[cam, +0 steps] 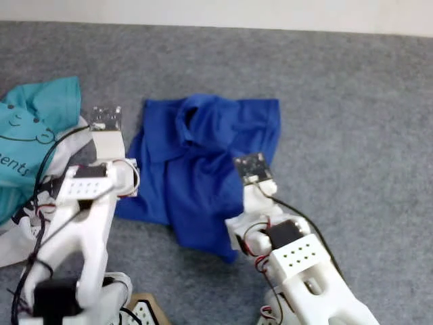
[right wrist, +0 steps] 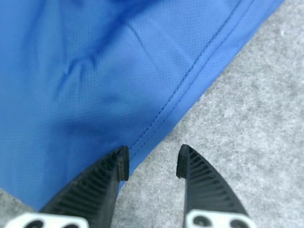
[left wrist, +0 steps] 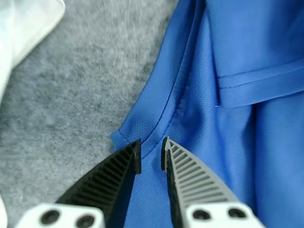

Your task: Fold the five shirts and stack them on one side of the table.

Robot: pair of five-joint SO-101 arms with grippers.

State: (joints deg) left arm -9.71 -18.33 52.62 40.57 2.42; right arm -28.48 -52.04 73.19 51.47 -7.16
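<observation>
A blue polo shirt [cam: 203, 169] is lying crumpled near the middle of a grey felt-covered table [cam: 352, 101], collar toward the far edge, not yet folded. A teal printed shirt [cam: 37, 132] is bunching at the table's left edge, with a white garment [cam: 10, 247] lying beside it nearer the front.

The left gripper [left wrist: 151, 154] is hovering over the blue shirt's left edge. Its jaws are standing narrowly apart, with a stitched seam showing in the slim gap between them, and they are gripping nothing. The white garment [left wrist: 28, 19] is lying just across a strip of bare felt.

The right gripper [right wrist: 152, 161] is sitting at the shirt's opposite hem with its jaws wider apart and empty. One fingertip [right wrist: 118, 164] is over blue fabric and the other is over bare felt, so the stitched edge is running between them.

Both arms appear to be lining up a two-sided pick on the shirt's edges. The risks lie in the grip. The left jaws are open so little that they could slide over the cloth and close on nothing. The thin mesh could slip out of either pinch. With the shirt rumpled, one gripper could catch a single layer and the other several, pulling the fold crooked. A lift close to the left edge could also drag the neighbouring garments.
</observation>
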